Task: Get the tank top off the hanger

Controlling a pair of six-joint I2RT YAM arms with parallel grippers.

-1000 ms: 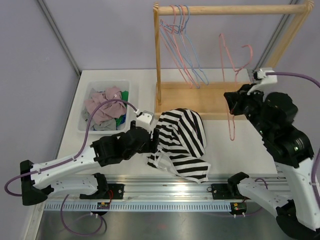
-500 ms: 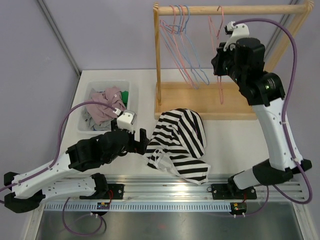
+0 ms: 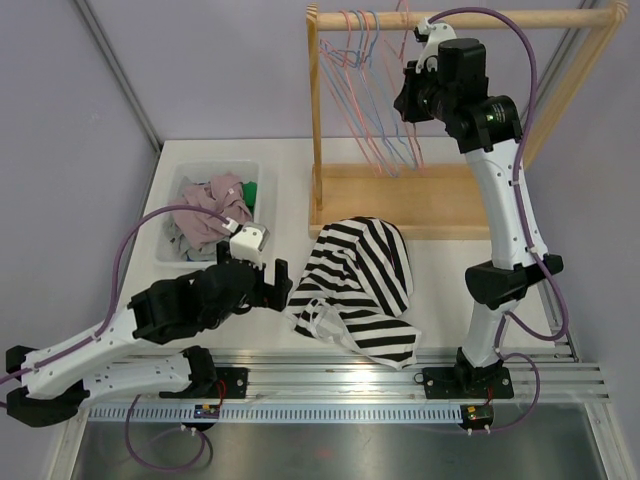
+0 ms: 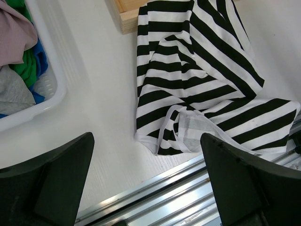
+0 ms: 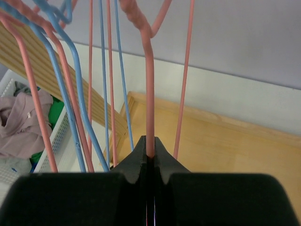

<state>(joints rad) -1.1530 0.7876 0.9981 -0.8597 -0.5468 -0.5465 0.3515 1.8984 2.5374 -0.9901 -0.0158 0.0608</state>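
The black-and-white striped tank top (image 3: 358,275) lies crumpled on the table, off any hanger; it also shows in the left wrist view (image 4: 197,80). My left gripper (image 3: 275,285) is open and empty, just left of the top's lower edge, its jaws wide apart (image 4: 146,137). My right gripper (image 3: 408,98) is raised at the rack's rod (image 3: 500,18) and shut on the stem of a bare pink hanger (image 5: 149,94), which sits pinched between its jaws (image 5: 150,150) among other hangers.
Several pink and blue hangers (image 3: 355,60) hang on the wooden rack, whose base (image 3: 400,195) stands behind the top. A white bin (image 3: 165,240) of clothes is at the left, also in the left wrist view (image 4: 47,80). A metal rail (image 3: 330,365) runs along the near edge.
My right arm has carried the pink hanger back and to the left to the rod. My left gripper has drawn back to the left from the tank top.
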